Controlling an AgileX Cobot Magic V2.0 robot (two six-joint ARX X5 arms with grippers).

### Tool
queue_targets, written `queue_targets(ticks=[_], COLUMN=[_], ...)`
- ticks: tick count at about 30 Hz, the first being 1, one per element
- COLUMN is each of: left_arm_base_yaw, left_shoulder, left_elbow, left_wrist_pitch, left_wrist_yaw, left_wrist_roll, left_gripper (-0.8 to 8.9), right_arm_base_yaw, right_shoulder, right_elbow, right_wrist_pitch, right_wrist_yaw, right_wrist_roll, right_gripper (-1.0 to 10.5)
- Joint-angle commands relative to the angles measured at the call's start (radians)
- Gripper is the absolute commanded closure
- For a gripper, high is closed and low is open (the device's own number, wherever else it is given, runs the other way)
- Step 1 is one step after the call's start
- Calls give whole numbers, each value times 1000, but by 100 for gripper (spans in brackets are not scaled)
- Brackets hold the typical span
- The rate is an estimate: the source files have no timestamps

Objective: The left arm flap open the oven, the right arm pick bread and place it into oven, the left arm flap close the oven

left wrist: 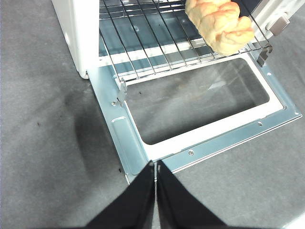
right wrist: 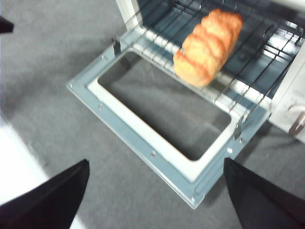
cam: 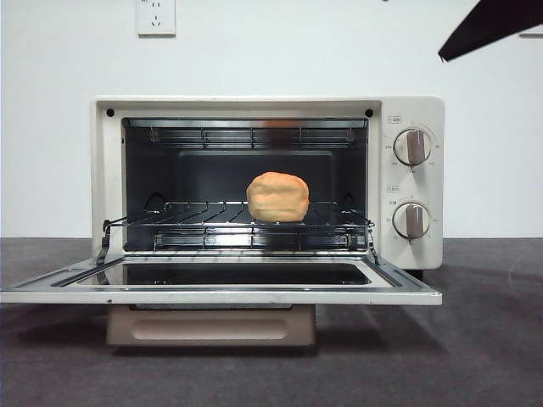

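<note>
The cream-white oven (cam: 411,114) stands with its glass door (cam: 221,292) flapped down flat. The golden-orange bread (cam: 277,197) lies on the wire rack (cam: 187,216) inside, right of the middle; it also shows in the wrist views, bread (left wrist: 220,21) and bread (right wrist: 207,45). My left gripper (left wrist: 156,164) is shut and empty, its tip just off the front left corner of the door (left wrist: 143,157). My right gripper (right wrist: 156,162) is open and empty, hanging above and in front of the door (right wrist: 143,143), well apart from the bread.
The oven sits on a dark grey table (cam: 484,339) against a white wall with a socket (cam: 155,17). Two beige knobs (cam: 412,147) are on the oven's right panel. A black arm tip (cam: 488,25) shows at the front view's top right corner.
</note>
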Motion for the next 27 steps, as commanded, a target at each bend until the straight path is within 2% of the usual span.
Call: queue_targets(ticks=[1,8,12,14,20,27], left_arm_base_yaw=[0,52,114,144,210,234], left_shoulder=[24,106,174,217,363,547], left_elbow=[3,-56,-134,-169,-215,-216], left_wrist_pitch=[28,183,303,367,494,584], left_wrist_yaw=[2,9,106,124,191,195], left_wrist_roll=[8,-40,-77,-97,-96,-81], left_gripper=[799,800,800,800,800,800], right_arm_base_yaw=[7,7,7,7,7,7], right_shoulder=[-2,-4,-10,-13,-14,-14], right_elbow=[13,13,13,13,13,13], right_wrist_pitch=[22,20,19,19,19,19], right_wrist_yaw=[0,0,0,0,0,0], right_wrist_roll=[-11,-11,-11,-11,-12,-12], right_gripper=[497,496,497,496,496,497])
